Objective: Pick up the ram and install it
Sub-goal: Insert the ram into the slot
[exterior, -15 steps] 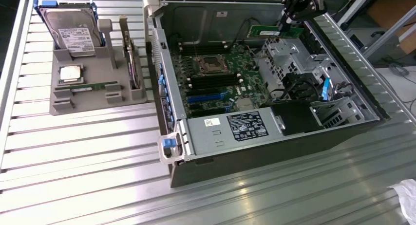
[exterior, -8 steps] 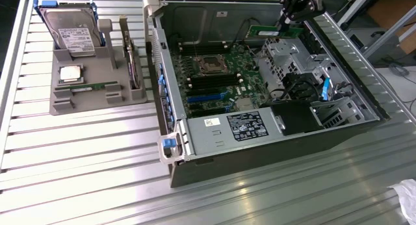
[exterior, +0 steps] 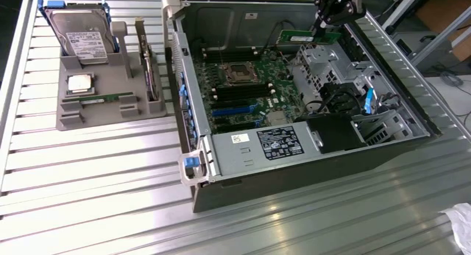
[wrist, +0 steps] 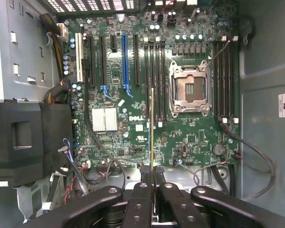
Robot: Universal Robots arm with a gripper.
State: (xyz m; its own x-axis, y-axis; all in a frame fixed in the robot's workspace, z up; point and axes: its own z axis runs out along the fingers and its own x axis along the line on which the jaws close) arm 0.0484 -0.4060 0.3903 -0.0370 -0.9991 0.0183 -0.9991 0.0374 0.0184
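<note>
So here's where we're at: the tool (wrist: 153, 183) is clamped tight on the ram (wrist: 153, 128), pinching the thin green stick between its two inner fingers (wrist: 141, 199). We see the stick edge-on in the wrist view. It's hanging in the air over the open computer case (exterior: 193, 155), not in any slot yet. In the exterior view it's up near the drive cage (exterior: 324, 59) at the far end of the case.

What worries us:

- The grip looks like it's on a small part of the stick, so most of it sticks out free. If we push down with that much overhang, it could pivot in the fingers or go in crooked and jam.
- From the wrist view the edge seems to run roughly along the black memory slots (wrist: 156, 71), but we can't tell if it's really over one slot or between two. If it lands off-line, it hits the slot wall.
- We can't see the notch or whether the slot latches are open. A flipped stick or shut latches mean force with nowhere to go.
- The processor socket (wrist: 190, 90) sits just beside those slots and looks empty. A slip that way could be ugly.
- The dark cable (wrist: 92, 137) draped over the motherboard (wrist: 128, 133) and the wires nearest the tool could snag it as it goes down.
</note>
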